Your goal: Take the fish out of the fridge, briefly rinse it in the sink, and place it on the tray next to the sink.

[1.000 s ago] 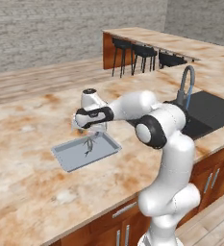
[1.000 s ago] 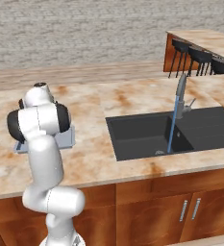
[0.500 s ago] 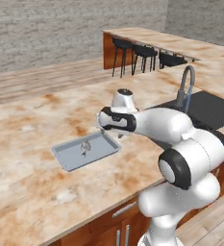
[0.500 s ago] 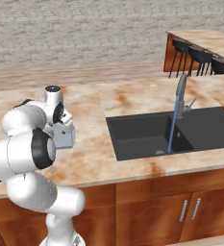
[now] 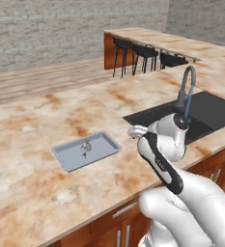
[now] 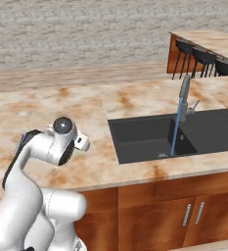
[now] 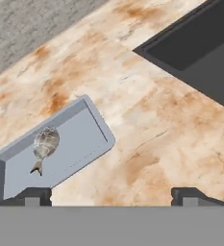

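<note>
On the marble counter, the fish (image 7: 45, 145) lies askew in the tray (image 7: 80, 144), left of the gripper (image 7: 111, 194), whose fingers stand spread and empty.

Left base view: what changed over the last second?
The arm swung away from above the tray toward the sink; the gripper is open, holding nothing. The fish tipped over onto its side in the tray, which did not move. The tap keeps running.
</note>
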Robot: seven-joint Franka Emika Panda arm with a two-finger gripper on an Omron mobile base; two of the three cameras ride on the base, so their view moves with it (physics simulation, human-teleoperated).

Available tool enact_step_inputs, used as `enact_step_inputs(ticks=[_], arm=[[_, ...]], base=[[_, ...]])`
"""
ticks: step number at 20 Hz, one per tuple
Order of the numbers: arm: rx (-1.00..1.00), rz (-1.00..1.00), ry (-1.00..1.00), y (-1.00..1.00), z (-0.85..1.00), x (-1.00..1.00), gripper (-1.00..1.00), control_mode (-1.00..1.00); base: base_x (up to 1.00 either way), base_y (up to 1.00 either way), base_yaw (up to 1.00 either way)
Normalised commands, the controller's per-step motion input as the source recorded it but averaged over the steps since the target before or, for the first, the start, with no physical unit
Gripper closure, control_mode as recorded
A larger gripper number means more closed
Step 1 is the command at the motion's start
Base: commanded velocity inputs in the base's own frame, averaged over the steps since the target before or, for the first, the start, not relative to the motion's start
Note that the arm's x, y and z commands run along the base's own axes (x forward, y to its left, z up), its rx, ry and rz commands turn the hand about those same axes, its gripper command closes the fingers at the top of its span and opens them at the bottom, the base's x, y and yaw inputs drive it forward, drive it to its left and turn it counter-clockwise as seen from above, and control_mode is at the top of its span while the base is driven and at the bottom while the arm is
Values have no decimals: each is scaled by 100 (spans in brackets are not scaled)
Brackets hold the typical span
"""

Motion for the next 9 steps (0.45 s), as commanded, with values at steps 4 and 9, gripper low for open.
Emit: enact_step_inputs(ticks=[4,9], arm=[[18,0,-47,-100,78,-100,-100,-100],[24,0,-47,-100,66,-100,-100,-100]], base=[[0,0,0],[0,0,0]])
